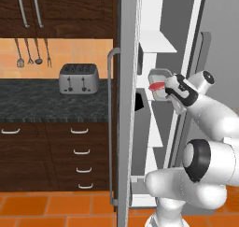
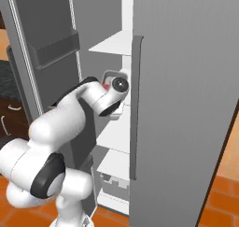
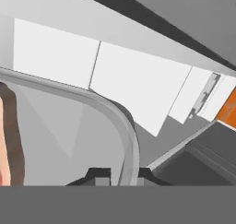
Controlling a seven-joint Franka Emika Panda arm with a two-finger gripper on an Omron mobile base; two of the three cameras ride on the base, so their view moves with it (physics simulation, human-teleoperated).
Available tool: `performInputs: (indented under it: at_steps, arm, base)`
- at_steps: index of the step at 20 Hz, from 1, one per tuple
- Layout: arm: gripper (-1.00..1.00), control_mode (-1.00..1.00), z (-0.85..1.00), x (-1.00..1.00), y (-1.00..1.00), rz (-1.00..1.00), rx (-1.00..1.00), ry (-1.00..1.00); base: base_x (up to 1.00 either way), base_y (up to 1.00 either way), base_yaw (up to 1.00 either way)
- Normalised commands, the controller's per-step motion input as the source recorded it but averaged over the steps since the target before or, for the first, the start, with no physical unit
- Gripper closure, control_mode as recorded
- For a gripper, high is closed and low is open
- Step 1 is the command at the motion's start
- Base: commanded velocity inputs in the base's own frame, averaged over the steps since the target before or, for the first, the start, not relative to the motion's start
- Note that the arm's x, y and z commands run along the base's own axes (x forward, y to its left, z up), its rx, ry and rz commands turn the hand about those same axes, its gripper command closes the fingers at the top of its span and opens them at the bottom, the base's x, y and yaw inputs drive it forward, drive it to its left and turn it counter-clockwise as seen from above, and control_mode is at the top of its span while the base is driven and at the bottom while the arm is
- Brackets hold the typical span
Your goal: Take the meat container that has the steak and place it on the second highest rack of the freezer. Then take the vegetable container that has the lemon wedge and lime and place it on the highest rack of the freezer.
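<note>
The hand (image 3: 117, 174) is seen clamped on the rim of the meat container (image 1: 157, 76), which is held just ahead of it with the steak (image 1: 156, 86) inside, between white freezer racks (image 1: 156, 41) beside the open door (image 1: 125, 104).

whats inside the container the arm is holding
A reddish piece of meat lies in the grey container, gripped at its rim by the tool. The arm covers the rest of the inside.

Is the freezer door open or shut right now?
Open. The freezer door stands swung out edge-on, with the white racks exposed behind it, and the gripper holds the meat container inside the compartment.
</note>
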Motion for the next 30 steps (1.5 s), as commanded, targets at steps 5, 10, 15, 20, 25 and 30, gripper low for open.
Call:
performInputs:
  at_steps: [5, 10, 15, 20, 25, 30]
  arm:
    - [1.00, -1.00, -0.09, 0.59, -0.08, 0.00, 0.00, 0.00]
    - [1.00, -1.00, -0.27, 0.72, 0.00, 0.00, -0.01, 0.01]
    - [1.00, -1.00, -0.50, 0.64, 0.00, 0.00, -0.04, 0.01]
    - [1.00, -1.00, -0.01, 0.75, -0.11, 0.00, 0.00, 0.00]
    - [1.00, -1.00, -0.14, 0.68, -0.23, 0.00, 0.00, 0.00]
    - [-1.00, -1.00, -0.36, 0.45, -0.06, 0.00, 0.00, 0.00]
  base:
    - [0.00, 0.00, 0.00]
    - [0.00, 0.00, 0.00]
    - [0.00, 0.00, 0.00]
    - [0.00, 0.00, 0.00]
    - [0.00, 0.00, 0.00]
    - [0.00, 0.00, 0.00]
